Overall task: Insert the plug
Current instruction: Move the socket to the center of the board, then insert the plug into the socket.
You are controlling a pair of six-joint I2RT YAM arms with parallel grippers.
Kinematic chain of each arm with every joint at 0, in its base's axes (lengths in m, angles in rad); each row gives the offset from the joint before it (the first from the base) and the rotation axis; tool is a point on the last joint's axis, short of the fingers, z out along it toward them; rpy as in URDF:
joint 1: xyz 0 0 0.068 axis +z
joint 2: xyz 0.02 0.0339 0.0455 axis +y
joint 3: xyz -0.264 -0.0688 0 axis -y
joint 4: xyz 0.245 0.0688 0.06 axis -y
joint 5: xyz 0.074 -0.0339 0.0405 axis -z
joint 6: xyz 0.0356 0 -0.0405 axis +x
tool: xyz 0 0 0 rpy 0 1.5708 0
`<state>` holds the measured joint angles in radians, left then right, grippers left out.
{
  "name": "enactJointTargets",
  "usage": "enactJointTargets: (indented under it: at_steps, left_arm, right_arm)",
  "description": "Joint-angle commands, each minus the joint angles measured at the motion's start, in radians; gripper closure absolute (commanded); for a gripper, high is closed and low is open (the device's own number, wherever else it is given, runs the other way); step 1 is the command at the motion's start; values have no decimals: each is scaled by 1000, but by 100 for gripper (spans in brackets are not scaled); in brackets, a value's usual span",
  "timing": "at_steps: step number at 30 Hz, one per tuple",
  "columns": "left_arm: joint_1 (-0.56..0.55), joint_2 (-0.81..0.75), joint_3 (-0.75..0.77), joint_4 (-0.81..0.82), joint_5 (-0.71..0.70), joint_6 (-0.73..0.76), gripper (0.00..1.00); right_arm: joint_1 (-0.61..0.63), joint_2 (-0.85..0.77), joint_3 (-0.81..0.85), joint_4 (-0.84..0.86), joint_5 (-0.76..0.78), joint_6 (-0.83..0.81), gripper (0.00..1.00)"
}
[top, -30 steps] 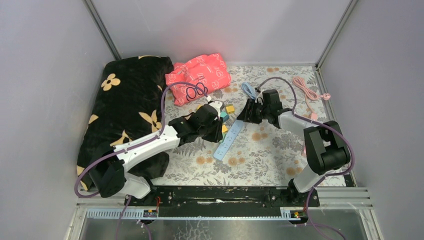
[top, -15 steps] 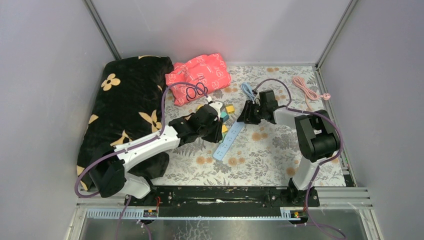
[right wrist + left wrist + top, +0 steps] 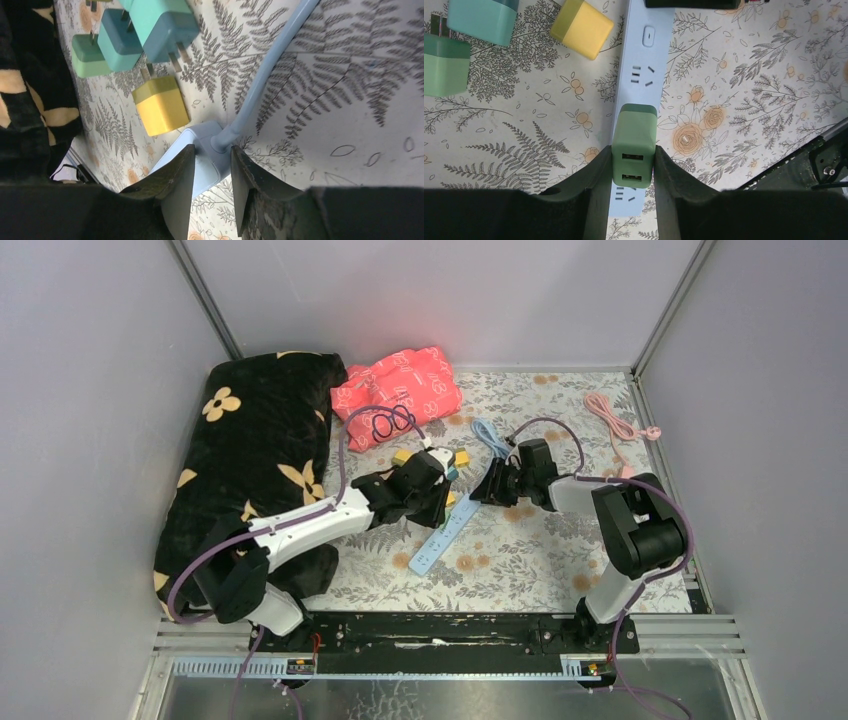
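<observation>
My left gripper (image 3: 633, 156) is shut on a green plug (image 3: 634, 135), a cube with two USB ports facing the camera. The plug is in the air over the pale blue power strip (image 3: 647, 55), just below a free set of socket slots. From above, the left gripper (image 3: 438, 502) sits over the middle of the strip (image 3: 440, 535). My right gripper (image 3: 212, 150) has its jaws narrowly closed on the strip's cable end (image 3: 210, 167), where the blue cable (image 3: 270, 75) leaves it. In the top view this right gripper (image 3: 487, 488) is at the strip's far end.
Loose plugs lie beside the strip: a yellow one (image 3: 580, 27), teal ones (image 3: 481, 20) and a light green one (image 3: 444, 65). A black floral cushion (image 3: 250, 450) fills the left side, a red bag (image 3: 400, 390) lies at the back, and a pink cable (image 3: 615, 420) lies at the far right.
The right gripper's jaws have narrowed round the strip's cable end. The strip's near end has swung to the left. The left gripper still holds the green plug.
</observation>
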<state>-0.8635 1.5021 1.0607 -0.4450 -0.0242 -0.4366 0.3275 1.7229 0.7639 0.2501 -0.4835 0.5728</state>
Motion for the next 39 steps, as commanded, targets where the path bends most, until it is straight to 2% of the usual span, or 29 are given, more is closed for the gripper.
enactJointTargets:
  at_steps: [1,7,9,16,28,31,34,39]
  left_arm:
    - [-5,10,51,9,-22,51,100]
    - [-5,64,126,-72,-27,104,100]
    - [-5,82,151,-95,-12,117,100]
    - [-5,130,230,-185,7,166,100]
    - [-6,244,362,-274,30,230,100]
    - [-8,269,387,-283,33,234,100]
    - [-14,298,412,-300,32,241,100]
    - [-16,331,437,-325,11,245,100]
  right_arm:
    - [35,-40,-29,12,-57,43,62]
    - [42,-55,-30,-21,-31,17,62]
    - [42,-108,-29,-50,1,-6,60]
    - [42,-241,-60,-130,132,-70,46]
    - [41,-442,-201,-166,322,-107,34]
    - [42,-460,-232,-140,306,-98,32]
    - [41,-451,-249,-70,208,-72,32]
    - [42,-359,-268,104,80,58,34]
